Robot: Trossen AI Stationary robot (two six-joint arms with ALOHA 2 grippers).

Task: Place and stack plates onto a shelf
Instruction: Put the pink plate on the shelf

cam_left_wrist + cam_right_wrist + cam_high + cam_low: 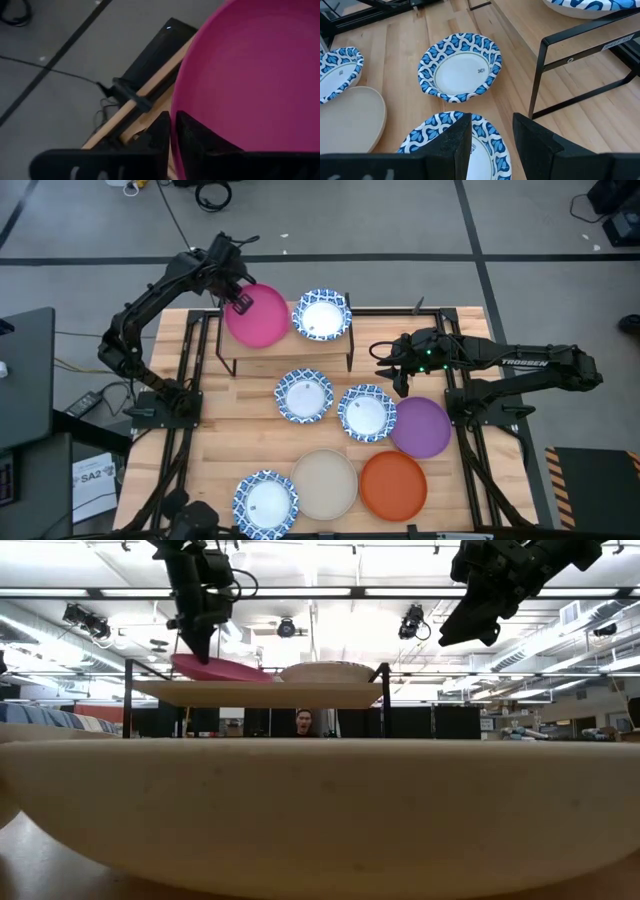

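Pink plate [250, 75] rim between left gripper [172, 145] fingers, on shelf [330, 345].

We are looking into a large lab hall: grey concrete floor [420, 220] under trailing black cables [212, 194], long ceiling strip lights [400, 592] overhead.

Pink plate [258, 315] (plain); blue-rimmed plate [321, 316].

Matt pink plate [260, 316] on light wood, black-metal-legged shelf [352, 338].
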